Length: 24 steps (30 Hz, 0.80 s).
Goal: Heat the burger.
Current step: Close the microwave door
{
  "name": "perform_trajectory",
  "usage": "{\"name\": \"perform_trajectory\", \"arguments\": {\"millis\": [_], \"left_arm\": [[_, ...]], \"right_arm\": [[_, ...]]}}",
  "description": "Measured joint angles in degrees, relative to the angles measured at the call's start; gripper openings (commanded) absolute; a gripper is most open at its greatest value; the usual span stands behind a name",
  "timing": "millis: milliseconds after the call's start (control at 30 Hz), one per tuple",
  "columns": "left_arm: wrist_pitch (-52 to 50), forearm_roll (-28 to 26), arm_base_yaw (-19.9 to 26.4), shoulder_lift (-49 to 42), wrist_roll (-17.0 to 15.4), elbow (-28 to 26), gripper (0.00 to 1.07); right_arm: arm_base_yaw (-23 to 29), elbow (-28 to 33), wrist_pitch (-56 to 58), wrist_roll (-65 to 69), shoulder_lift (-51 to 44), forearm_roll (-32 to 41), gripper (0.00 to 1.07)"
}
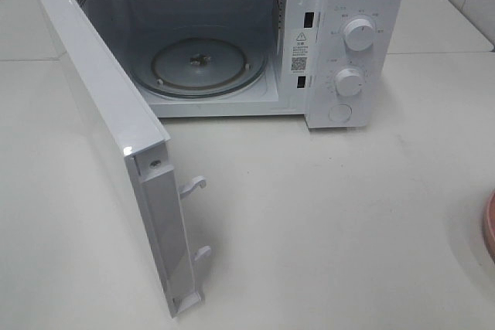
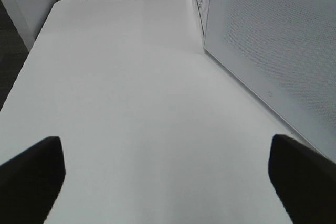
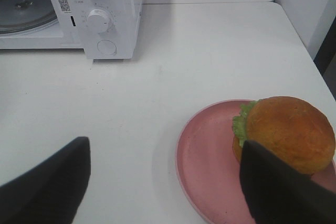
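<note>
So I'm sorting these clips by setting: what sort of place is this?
Probably a mock kitchen set up on plain white tables, perhaps in a lab. A white microwave stands with its door swung open, and a burger sits on a pink plate. Nothing else kitchen-like shows.

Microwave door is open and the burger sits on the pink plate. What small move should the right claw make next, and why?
Probably shift the right claw sideways over the burger. Its jaws stand open, empty and off-centre: one finger overlaps the burger's near edge, the other is over bare table. The microwave is open with its turntable bare.
</note>
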Motion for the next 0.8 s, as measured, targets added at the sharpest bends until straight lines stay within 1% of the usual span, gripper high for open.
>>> {"name": "perform_trajectory", "arguments": {"millis": [100,233,267,333,367,400,433,467,500,533,567,600,667,700,733,767,800], "left_arm": [[-0.23,0.00,0.00,0.00,0.00,-0.29,0.98],[-3.15,0.80,0.00,1.03,0.00,-0.97,0.98],[-6.13,0.97,0.00,2.64,0.00,-1.15,0.97],[-7.51,1.03,0.00,3.38,0.00,-1.15,0.95],[-11.12,1.03,0.00,5.73,0.00,-1.26,0.90],[-12.55,1.03,0.00,6.76,0.00,-1.26,0.86],[-12.55,1.03,0.00,6.76,0.00,-1.26,0.86],[-16.04,1.03,0.00,9.40,0.00,-1.26,0.76],[-19.54,1.03,0.00,12.49,0.00,-1.32,0.64],[-19.54,1.03,0.00,12.49,0.00,-1.32,0.64],[-20.86,1.03,0.00,14.09,0.00,-1.32,0.58],[-20.86,1.03,0.00,14.09,0.00,-1.32,0.58],[-26.07,1.03,0.00,20.11,0.00,-1.32,0.33],[-26.07,1.03,0.00,20.11,0.00,-1.32,0.33],[-27.33,1.03,0.00,21.37,0.00,-1.32,0.26],[-27.33,1.03,0.00,21.37,0.00,-1.32,0.26],[-29.85,0.97,0.00,24.58,0.00,-1.32,0.12]], "right_arm": [[0.00,0.00,0.00,0.00,0.00,0.00,0.74],[0.00,0.00,0.00,0.00,0.00,0.00,0.74],[0.00,0.00,0.00,0.00,0.00,0.00,0.74],[0.00,0.00,0.00,0.00,0.00,0.00,0.74],[0.00,0.00,0.00,0.00,0.00,0.00,0.74],[0.00,0.00,0.00,0.00,0.00,0.00,0.74],[0.00,0.00,0.00,0.00,0.00,0.00,0.74],[0.00,0.00,0.00,0.00,0.00,0.00,0.74],[0.00,0.00,0.00,0.00,0.00,0.00,0.74],[0.00,0.00,0.00,0.00,0.00,0.00,0.74],[0.00,0.00,0.00,0.00,0.00,0.00,0.74],[0.00,0.00,0.00,0.00,0.00,0.00,0.74],[0.00,0.00,0.00,0.00,0.00,0.00,0.73],[0.00,0.00,0.00,0.00,0.00,0.00,0.73],[0.00,0.00,0.00,0.00,0.00,0.00,0.73],[0.00,0.00,0.00,0.00,0.00,0.00,0.73],[0.00,0.00,0.00,0.00,0.00,0.00,0.73]]}}
